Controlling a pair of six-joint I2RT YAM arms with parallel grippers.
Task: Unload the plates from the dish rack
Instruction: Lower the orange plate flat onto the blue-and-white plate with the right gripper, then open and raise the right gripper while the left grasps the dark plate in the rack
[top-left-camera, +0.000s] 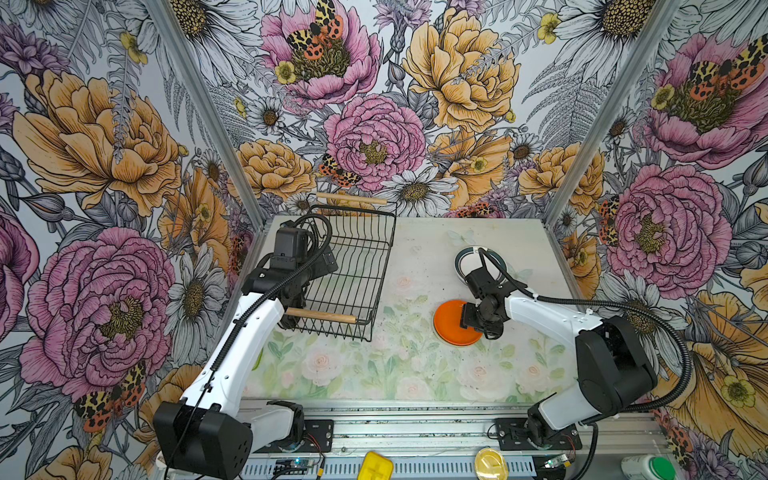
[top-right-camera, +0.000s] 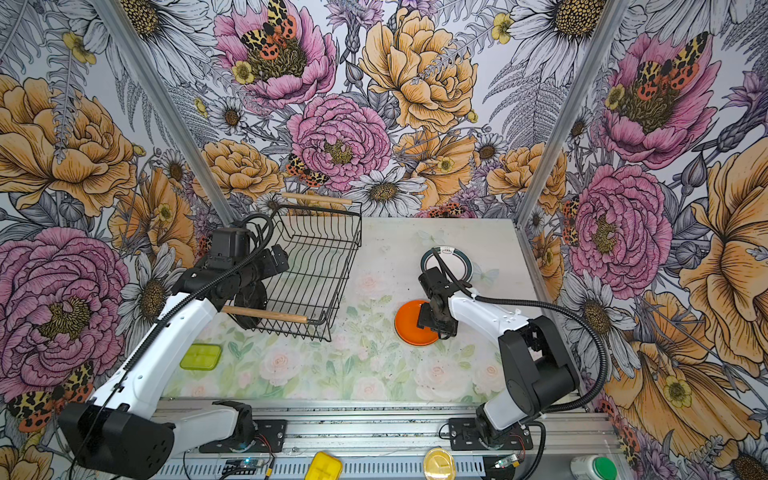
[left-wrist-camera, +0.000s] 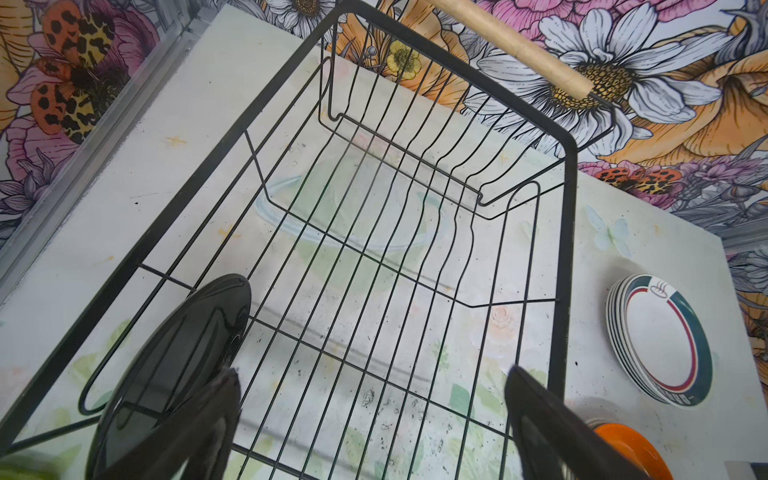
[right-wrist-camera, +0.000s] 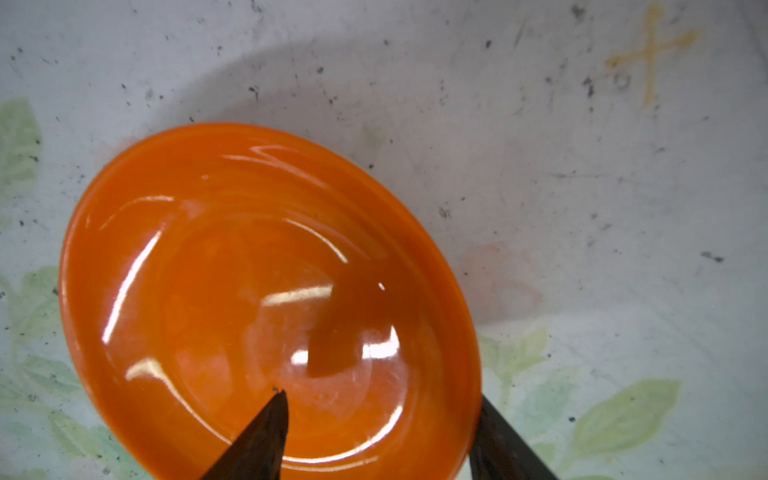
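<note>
I find dish rack (left-wrist-camera: 565, 208) holding one black plate (left-wrist-camera: 174, 365) | orange plate (right-wrist-camera: 232, 270), teal-rimmed stack (left-wrist-camera: 660, 340) already tabled | left gripper (left-wrist-camera: 374, 372), right gripper (right-wrist-camera: 382, 397) both spread, empty.

Bold floral walls (top-left-camera: 374, 124) enclose a pale rose-printed table (top-left-camera: 374, 374).

Both top views look steeply down from high over the front rail (top-left-camera: 415, 419) toward the back wall (top-left-camera: 374, 124), far enough to hold the whole table (top-left-camera: 415, 374). The left wrist view looks closely into the rack (left-wrist-camera: 567, 249), catching the orange plate (left-wrist-camera: 636, 449) at its edge. The right wrist view hangs very near above that plate, shared by all views.
</note>
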